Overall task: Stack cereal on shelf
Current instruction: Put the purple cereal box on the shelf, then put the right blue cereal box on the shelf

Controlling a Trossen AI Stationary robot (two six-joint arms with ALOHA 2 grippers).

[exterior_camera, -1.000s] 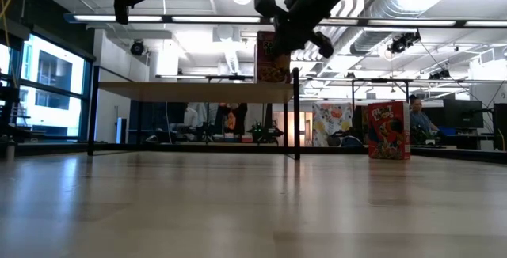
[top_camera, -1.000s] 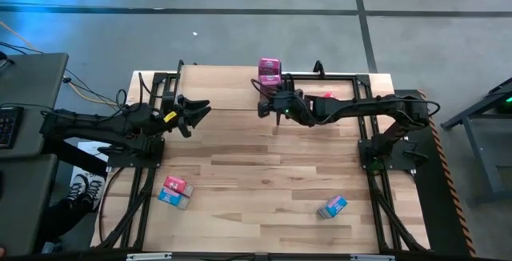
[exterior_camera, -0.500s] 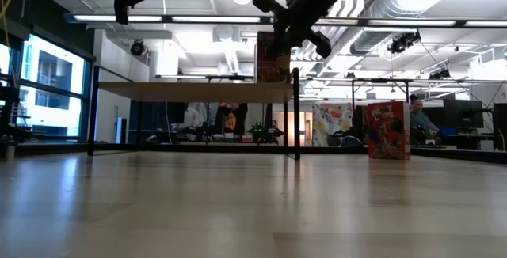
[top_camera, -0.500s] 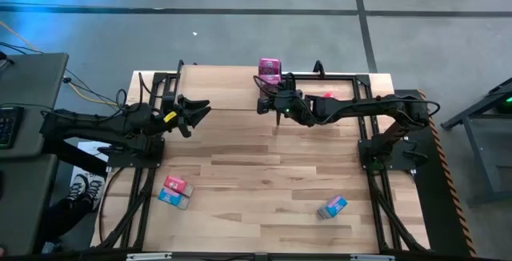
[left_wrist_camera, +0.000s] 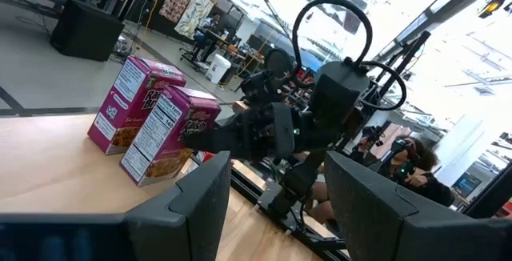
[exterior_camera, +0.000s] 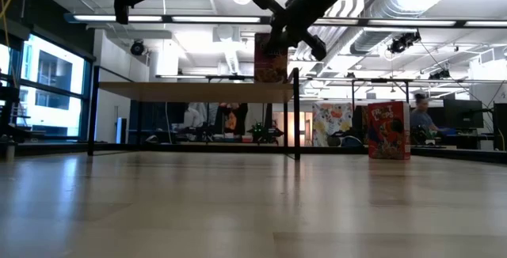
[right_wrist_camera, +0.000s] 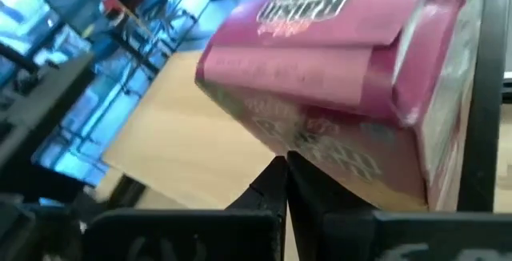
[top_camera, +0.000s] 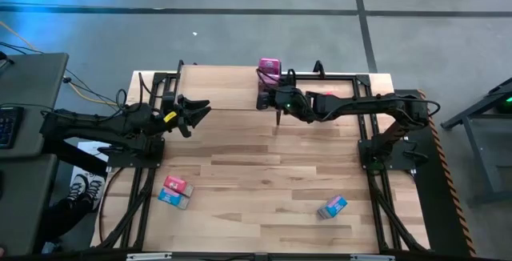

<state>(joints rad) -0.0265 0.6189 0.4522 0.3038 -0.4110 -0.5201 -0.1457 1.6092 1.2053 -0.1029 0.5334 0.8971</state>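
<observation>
Two pink cereal boxes [top_camera: 270,68] stand side by side on the light wooden shelf [top_camera: 216,85] at its right end. They also show in the left wrist view [left_wrist_camera: 164,137] and the low view [exterior_camera: 271,58]. My right gripper [top_camera: 266,94] is shut, its tips at the nearer pink box [right_wrist_camera: 336,77]. My left gripper [top_camera: 200,109] is open and empty above the table, at the shelf's left near corner. Another red-pink box [exterior_camera: 388,130] stands on the table to the right of the shelf. My right gripper has its shut fingertips [right_wrist_camera: 276,173] against the nearer pink box's printed face, close to its lower edge [right_wrist_camera: 298,145]. The fingers come about level from the table's right, slanting toward the far edge. The box stands on the shelf beside the other pink box.
A pink box [top_camera: 174,184] and a blue box [top_camera: 172,198] lie together on the table at the near left. A blue and pink box [top_camera: 332,206] lies at the near right. The shelf's black legs [exterior_camera: 296,115] stand at the far side. Bare planks lie mid-table.
My right gripper has gone a little toward the table's far edge, closer to the pink boxes on the shelf, and has stayed shut. My left arm has kept still.
</observation>
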